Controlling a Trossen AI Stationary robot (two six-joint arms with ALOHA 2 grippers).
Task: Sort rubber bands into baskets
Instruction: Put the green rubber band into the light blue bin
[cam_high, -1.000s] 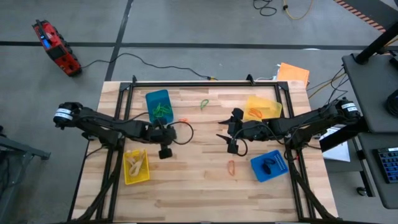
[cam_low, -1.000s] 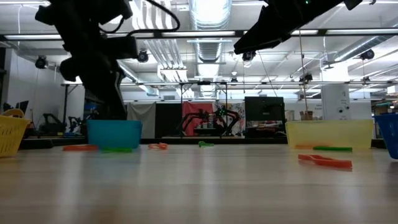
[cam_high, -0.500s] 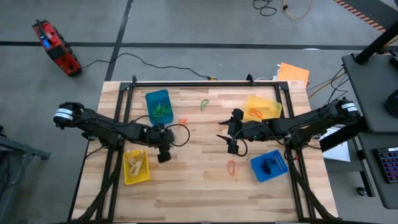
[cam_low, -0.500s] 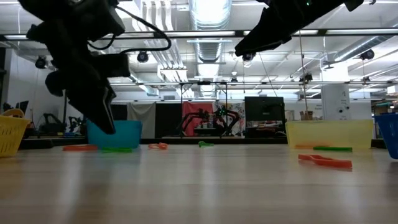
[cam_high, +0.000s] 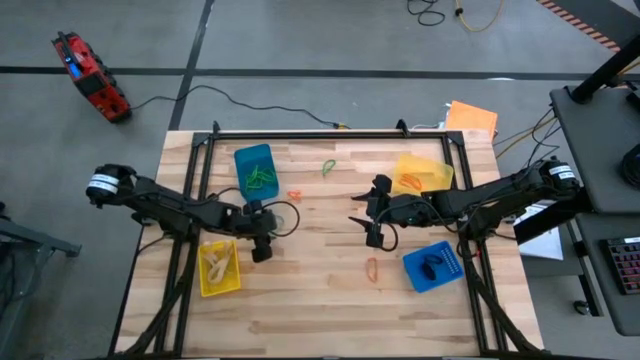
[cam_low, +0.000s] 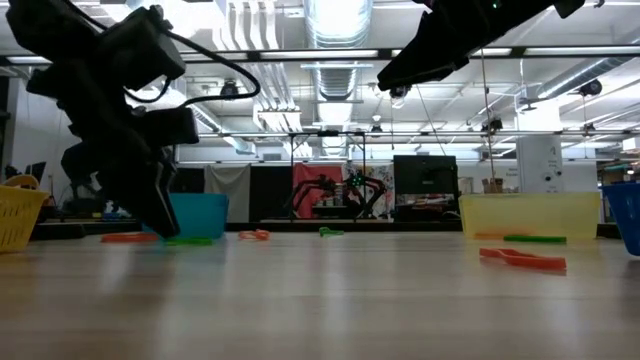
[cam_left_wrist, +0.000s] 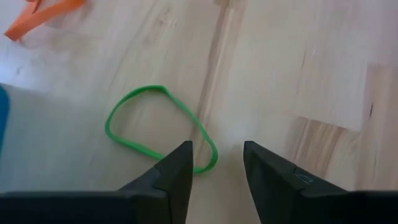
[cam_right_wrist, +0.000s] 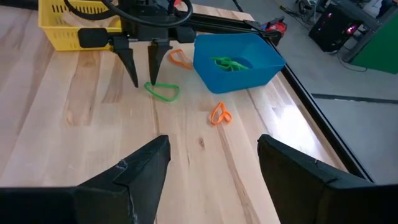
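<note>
A green rubber band (cam_left_wrist: 155, 127) lies flat on the wooden table beside the left blue basket (cam_high: 255, 170), which holds green bands. My left gripper (cam_left_wrist: 217, 162) points down, open, with its fingertips just above this band's near end; one finger hides part of the loop. The right wrist view also shows the left gripper (cam_right_wrist: 144, 81) over the green band (cam_right_wrist: 163, 92). My right gripper (cam_high: 362, 225) hangs open above the table's middle, holding nothing. Loose orange bands (cam_high: 372, 268) (cam_high: 294, 194) and another green band (cam_high: 328, 167) lie on the table.
A yellow basket (cam_high: 218, 268) with tan bands sits near my left gripper. A yellow basket (cam_high: 420, 175) with orange bands and a blue basket (cam_high: 433, 265) with black bands stand on the right. A black frame (cam_high: 330, 133) borders the table; an orange sheet (cam_high: 470, 118) lies at the far right corner.
My left gripper has come down toward the table beside the left blue basket and has opened its fingers over the green band. The band has stayed where it lay. My right arm has kept still.
</note>
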